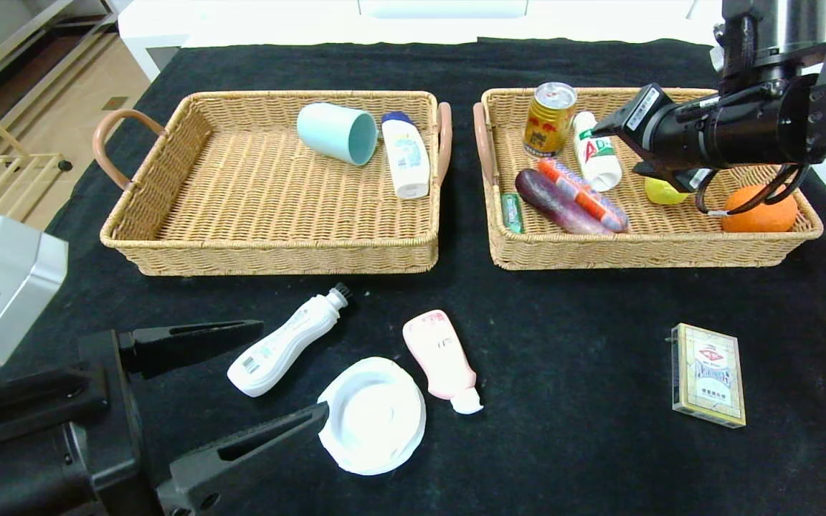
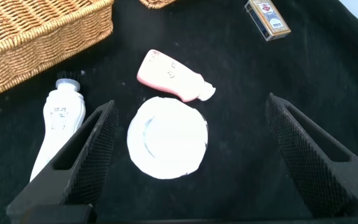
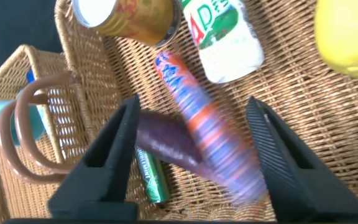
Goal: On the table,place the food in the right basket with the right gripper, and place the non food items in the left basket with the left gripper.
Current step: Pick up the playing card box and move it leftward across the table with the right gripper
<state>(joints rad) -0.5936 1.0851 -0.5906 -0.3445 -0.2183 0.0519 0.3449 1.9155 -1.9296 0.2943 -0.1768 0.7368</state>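
So the black table (image 1: 599, 337) has most of its free room along the lower right of the head view, where only a card box (image 1: 708, 385) sits, well apart from everything else. The lower middle is tighter: a white bottle (image 1: 285, 349), a pink tube (image 1: 442, 360) and a white plate (image 1: 373, 416) lie close together, plate rim just beside the tube's cap.

The left basket (image 1: 162, 265) in the upper left has lots of bare floor, with a teal cup (image 1: 337, 133) and a lotion bottle (image 1: 406, 154) pushed toward its right wall. The right basket (image 1: 642, 252) is crowded: can (image 1: 549, 118), drink bottle (image 1: 596, 152), orange-striped sausage (image 1: 581, 195) lying on a purple eggplant, green gum pack (image 1: 511, 213) by the left wall, lemon (image 1: 662, 192), orange (image 1: 760, 212).

The right gripper (image 3: 191, 158) hangs over that basket, fingers spread on either side of the sausage and not gripping it. The left gripper (image 2: 188, 152) sits at the lower left, spread wide, empty, just left of the plate.
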